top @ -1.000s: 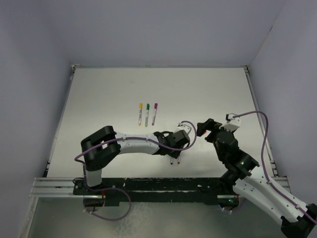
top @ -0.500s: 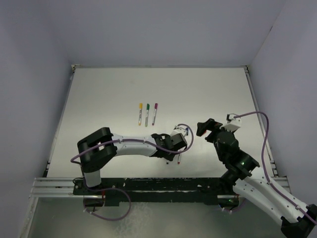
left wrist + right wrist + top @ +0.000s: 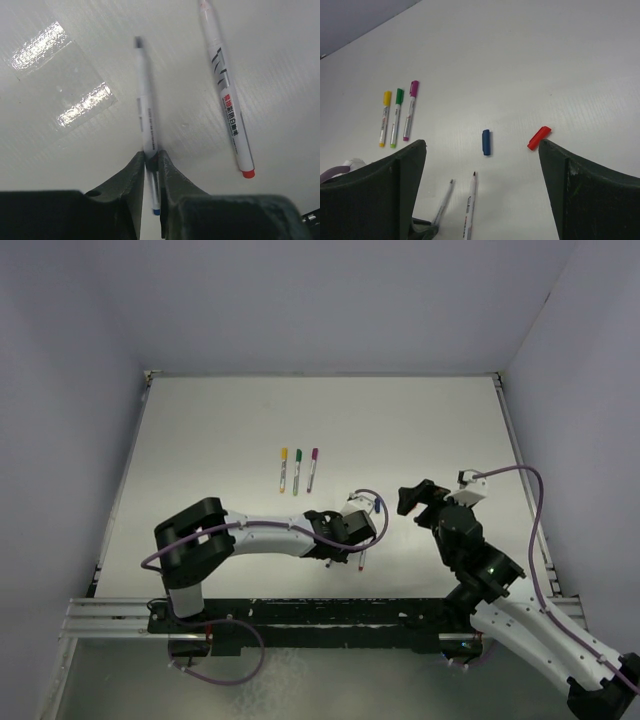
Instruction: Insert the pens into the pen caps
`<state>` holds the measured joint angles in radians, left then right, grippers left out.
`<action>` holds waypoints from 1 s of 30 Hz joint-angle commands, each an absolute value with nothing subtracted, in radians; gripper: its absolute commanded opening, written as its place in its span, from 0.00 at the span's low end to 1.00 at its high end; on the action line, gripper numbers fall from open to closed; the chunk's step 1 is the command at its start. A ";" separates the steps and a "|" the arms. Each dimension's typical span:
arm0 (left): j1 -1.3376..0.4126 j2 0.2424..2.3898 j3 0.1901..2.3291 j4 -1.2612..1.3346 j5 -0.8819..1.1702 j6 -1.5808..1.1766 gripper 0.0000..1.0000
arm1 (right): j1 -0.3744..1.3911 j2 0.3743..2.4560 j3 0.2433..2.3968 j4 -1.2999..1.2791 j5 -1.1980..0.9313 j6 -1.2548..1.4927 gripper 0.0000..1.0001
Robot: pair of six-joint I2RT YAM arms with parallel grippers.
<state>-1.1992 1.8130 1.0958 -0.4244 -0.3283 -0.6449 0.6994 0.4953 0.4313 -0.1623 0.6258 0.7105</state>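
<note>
Uncapped blue pen (image 3: 146, 110), low against the white tabletop (image 3: 545, 60), its rear end pinched in the closed left tool (image 3: 151, 156), likely for carrying to the blue cap (image 3: 486, 142). Red pen (image 3: 227, 100) lies just beside. Right tool (image 3: 407, 500) gapes wide, empty, facing the blue cap and red cap (image 3: 539, 138).

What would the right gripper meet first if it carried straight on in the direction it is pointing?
Most likely the bare tabletop well beyond the blue cap, which lies on the table about midway between the right gripper's open fingers. The red cap sits off to the right of that line; depth is hard to judge.
</note>
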 commanded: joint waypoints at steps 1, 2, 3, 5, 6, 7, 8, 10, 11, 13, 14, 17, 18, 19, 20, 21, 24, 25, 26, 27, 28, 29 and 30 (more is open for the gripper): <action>-1.192 1.856 1.022 -0.468 -0.304 -0.665 0.12 | 0.696 0.471 0.427 -0.146 0.633 0.730 0.94; -1.190 1.858 1.011 -0.459 -0.295 -0.668 0.06 | 0.696 0.470 0.426 -0.145 0.634 0.731 0.93; -1.188 1.861 1.002 -0.450 -0.285 -0.672 0.02 | 0.697 0.470 0.424 -0.143 0.634 0.732 0.93; -1.187 1.873 0.991 -0.434 -0.269 -0.675 0.00 | 0.698 0.474 0.426 -0.138 0.635 0.729 0.92; -1.186 1.879 0.988 -0.430 -0.263 -0.676 0.00 | 0.697 0.477 0.429 -0.137 0.636 0.727 0.91; -1.186 1.885 0.986 -0.426 -0.259 -0.676 0.00 | 0.698 0.482 0.432 -0.137 0.638 0.726 0.91; -1.186 1.892 0.985 -0.421 -0.254 -0.671 0.00 | 0.697 0.486 0.436 -0.136 0.640 0.725 0.90; -1.186 1.905 0.984 -0.415 -0.247 -0.663 0.00 | 0.697 0.496 0.440 -0.133 0.646 0.724 0.87; -1.186 1.911 0.984 -0.412 -0.245 -0.658 0.00 | 0.697 0.500 0.441 -0.130 0.648 0.723 0.84; -1.184 1.916 0.982 -0.408 -0.242 -0.649 0.00 | 0.697 0.511 0.441 -0.118 0.650 0.715 0.73; -1.184 1.912 0.981 -0.407 -0.244 -0.647 0.00 | 0.697 0.518 0.441 -0.112 0.650 0.711 0.65; -1.183 1.873 0.976 -0.408 -0.264 -0.639 0.00 | 0.698 0.553 0.451 -0.102 0.646 0.698 0.51; -1.183 1.855 0.975 -0.411 -0.273 -0.634 0.00 | 0.698 0.573 0.460 -0.102 0.644 0.695 0.49; -1.181 1.836 0.976 -0.415 -0.282 -0.631 0.00 | 0.698 0.593 0.471 -0.107 0.643 0.693 0.49; -1.180 1.817 0.977 -0.423 -0.293 -0.631 0.00 | 0.697 0.617 0.484 -0.113 0.639 0.691 0.48; -1.179 1.792 0.978 -0.432 -0.306 -0.629 0.00 | 0.698 0.640 0.496 -0.120 0.636 0.689 0.48; -1.179 1.719 0.967 -0.440 -0.331 -0.625 0.00 | 0.696 0.721 0.541 -0.146 0.617 0.685 0.49; -1.180 1.689 0.957 -0.432 -0.337 -0.622 0.00 | 0.697 0.753 0.560 -0.155 0.605 0.682 0.51; -1.180 1.659 0.946 -0.421 -0.339 -0.620 0.00 | 0.696 0.786 0.578 -0.162 0.591 0.679 0.53; -1.181 1.627 0.929 -0.407 -0.345 -0.613 0.00 | 0.696 0.833 0.601 -0.168 0.576 0.674 0.55; -1.181 1.598 0.917 -0.382 -0.345 -0.606 0.00 | 0.694 0.872 0.619 -0.180 0.565 0.674 0.56; -1.181 1.566 0.901 -0.362 -0.346 -0.605 0.00 | 0.692 0.910 0.637 -0.188 0.550 0.670 0.57; -1.181 1.538 0.884 -0.338 -0.348 -0.602 0.00 | 0.687 0.950 0.653 -0.191 0.531 0.666 0.58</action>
